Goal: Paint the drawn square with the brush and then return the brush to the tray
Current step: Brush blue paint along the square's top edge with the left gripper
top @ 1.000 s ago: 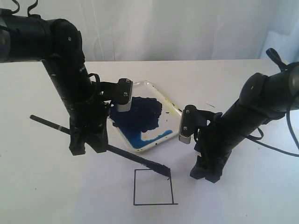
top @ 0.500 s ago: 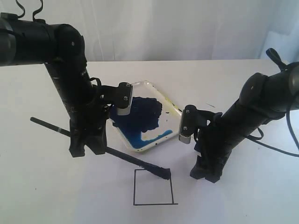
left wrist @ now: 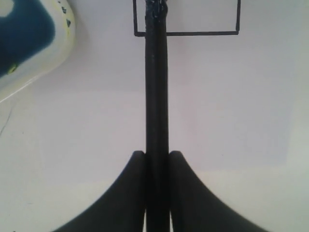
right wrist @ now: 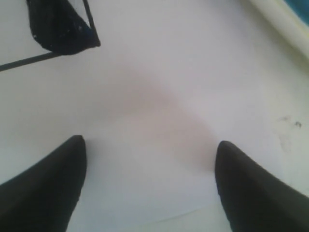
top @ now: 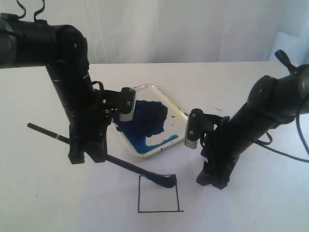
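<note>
The left gripper (top: 87,155) is clamped on the long thin black brush (top: 128,166), pinching the handle partway along. The handle's long axis runs diagonally from the gripper down to the small pen-drawn black square (top: 158,194). The dark bristles rest on the square's corner nearest the right gripper (top: 212,181), where a small dark smear shows. The white interior lies below and to the left of the bristles, so I judge the next stroke pushes that way. The right gripper stands nearer the square, spread and empty. The shallow white paint-blotched tray (top: 152,86) sits between the arms. Count: 1 brush, 1 square, 1 tray, 2 grippers.
</note>
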`<action>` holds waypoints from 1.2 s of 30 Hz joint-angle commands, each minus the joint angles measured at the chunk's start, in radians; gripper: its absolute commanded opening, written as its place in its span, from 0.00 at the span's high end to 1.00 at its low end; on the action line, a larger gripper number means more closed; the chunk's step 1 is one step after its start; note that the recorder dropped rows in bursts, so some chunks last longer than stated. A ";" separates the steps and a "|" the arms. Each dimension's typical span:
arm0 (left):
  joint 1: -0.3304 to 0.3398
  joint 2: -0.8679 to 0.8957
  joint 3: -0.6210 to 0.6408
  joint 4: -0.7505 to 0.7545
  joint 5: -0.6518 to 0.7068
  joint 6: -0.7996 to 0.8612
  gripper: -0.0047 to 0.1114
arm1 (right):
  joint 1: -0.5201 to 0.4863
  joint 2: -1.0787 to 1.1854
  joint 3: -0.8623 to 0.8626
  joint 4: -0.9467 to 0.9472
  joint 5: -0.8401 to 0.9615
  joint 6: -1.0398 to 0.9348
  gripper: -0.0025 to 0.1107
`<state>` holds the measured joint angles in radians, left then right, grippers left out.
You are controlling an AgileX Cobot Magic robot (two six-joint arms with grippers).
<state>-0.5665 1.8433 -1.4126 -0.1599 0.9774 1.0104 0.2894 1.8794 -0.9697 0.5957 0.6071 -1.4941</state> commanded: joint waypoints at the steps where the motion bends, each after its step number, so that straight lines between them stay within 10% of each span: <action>1: -0.004 0.001 0.006 0.051 0.044 -0.028 0.96 | 0.001 0.009 0.004 -0.012 -0.010 0.000 0.37; 36: -0.004 0.001 0.006 0.228 0.100 -0.142 0.96 | 0.001 0.009 0.004 -0.012 -0.010 0.000 0.37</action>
<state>-0.5668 1.8433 -1.4126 0.0590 1.0482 0.8821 0.2894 1.8794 -0.9697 0.5957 0.6071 -1.4941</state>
